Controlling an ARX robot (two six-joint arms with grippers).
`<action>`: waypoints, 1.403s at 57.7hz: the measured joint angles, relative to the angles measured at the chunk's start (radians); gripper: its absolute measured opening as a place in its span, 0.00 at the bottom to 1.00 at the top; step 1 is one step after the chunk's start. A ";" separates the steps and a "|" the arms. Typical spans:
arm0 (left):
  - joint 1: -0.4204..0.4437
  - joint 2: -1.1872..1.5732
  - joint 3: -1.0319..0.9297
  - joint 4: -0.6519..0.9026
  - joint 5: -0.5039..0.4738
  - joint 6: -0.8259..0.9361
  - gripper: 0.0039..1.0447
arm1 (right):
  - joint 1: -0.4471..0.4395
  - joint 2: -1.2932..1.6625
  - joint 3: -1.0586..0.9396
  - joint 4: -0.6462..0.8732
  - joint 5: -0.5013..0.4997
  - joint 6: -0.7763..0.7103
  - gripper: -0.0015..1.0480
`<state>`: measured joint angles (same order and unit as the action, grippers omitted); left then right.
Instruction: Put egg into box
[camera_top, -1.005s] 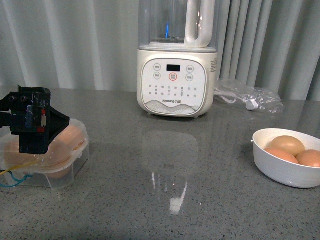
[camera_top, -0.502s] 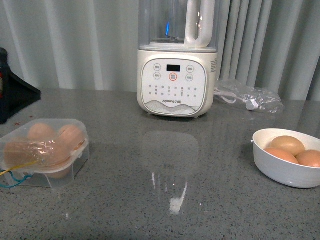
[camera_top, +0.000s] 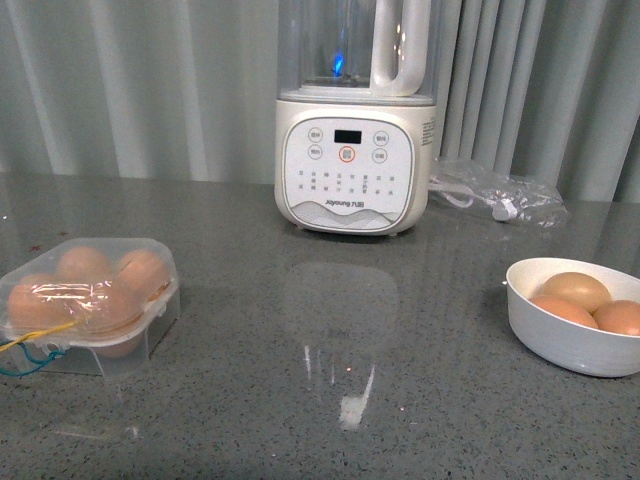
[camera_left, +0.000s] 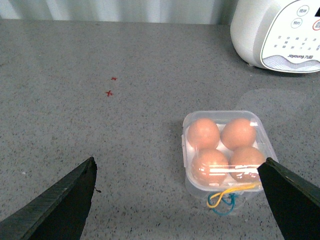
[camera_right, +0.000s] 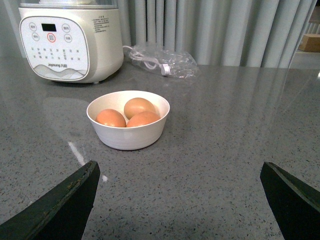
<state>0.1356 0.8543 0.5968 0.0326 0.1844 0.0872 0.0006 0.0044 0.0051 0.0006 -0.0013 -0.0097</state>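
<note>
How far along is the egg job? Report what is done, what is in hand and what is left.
Done, by the look of it: the box holds four eggs, one per cell, and its lid appears closed. In hand: nothing; the left gripper and right gripper are both open and empty, above the table. Left: apparently nothing for this box; three eggs remain in the white bowl, but no cell is free.

Front view: no arm visible. Left gripper (camera_left: 182, 200): two black fingers (camera_left: 60, 202), wedge-shaped, tapering to pointed tips, matte, faintly ribbed texture on faces. Right gripper (camera_right: 180, 200): same build, two black tapered fingers (camera_right: 62, 202), matte dark finish. No cables, screws or markings discernible on either.
</note>
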 joint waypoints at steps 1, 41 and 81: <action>0.008 -0.012 -0.005 -0.010 0.007 0.002 0.94 | 0.000 0.000 0.000 0.000 0.000 0.000 0.93; -0.026 -0.326 -0.417 0.307 -0.080 -0.082 0.13 | 0.000 0.000 0.000 0.000 0.000 0.000 0.93; -0.136 -0.584 -0.557 0.197 -0.185 -0.089 0.03 | 0.000 0.000 0.000 0.000 0.000 0.000 0.93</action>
<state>-0.0002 0.2703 0.0399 0.2298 -0.0002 -0.0017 0.0006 0.0044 0.0051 0.0006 -0.0013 -0.0097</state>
